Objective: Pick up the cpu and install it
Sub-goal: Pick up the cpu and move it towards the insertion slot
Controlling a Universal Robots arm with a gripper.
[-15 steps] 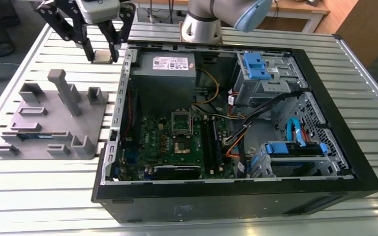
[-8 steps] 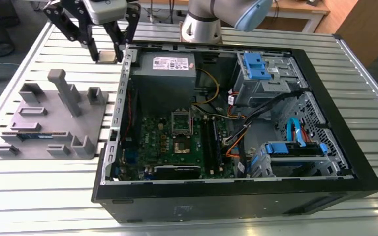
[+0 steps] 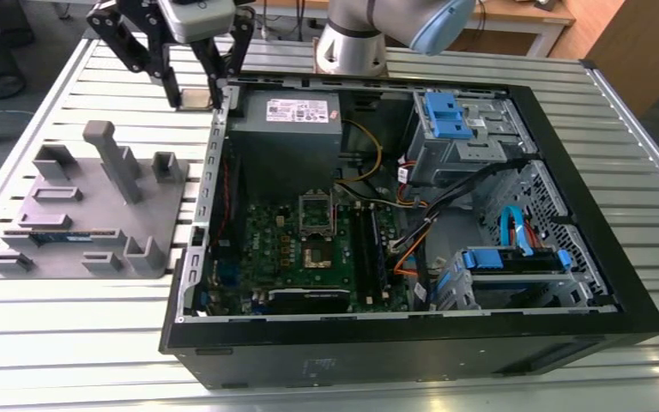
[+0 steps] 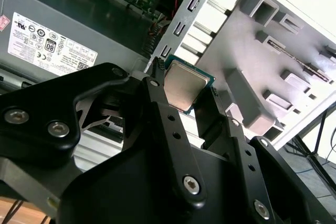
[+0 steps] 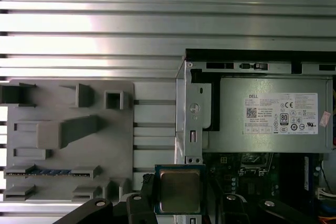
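Observation:
The cpu (image 3: pixel 198 99), a small square chip with a silvery top, hangs in the air over the computer case's side wall, near the back corner at the exterior view's left. My gripper (image 3: pixel 196 94) is shut on it, one black finger on each side. In the second wrist view the cpu (image 4: pixel 184 85) sits tilted between the fingertips (image 4: pixel 156 80). In the first wrist view the cpu (image 5: pixel 178 190) shows flat, with its dark rim, above the case edge (image 5: pixel 190 129). The motherboard socket (image 3: pixel 316 227) lies open in the middle of the case, well away from the chip.
The open black case (image 3: pixel 421 343) holds a grey power supply (image 3: pixel 295 116), blue drive brackets (image 3: pixel 450 116) and cables (image 3: pixel 421 232). A grey parts fixture (image 3: pixel 89 206) lies beside it on the slatted table (image 3: pixel 78 378), carrying a memory stick (image 3: pixel 61 234) with a blue label.

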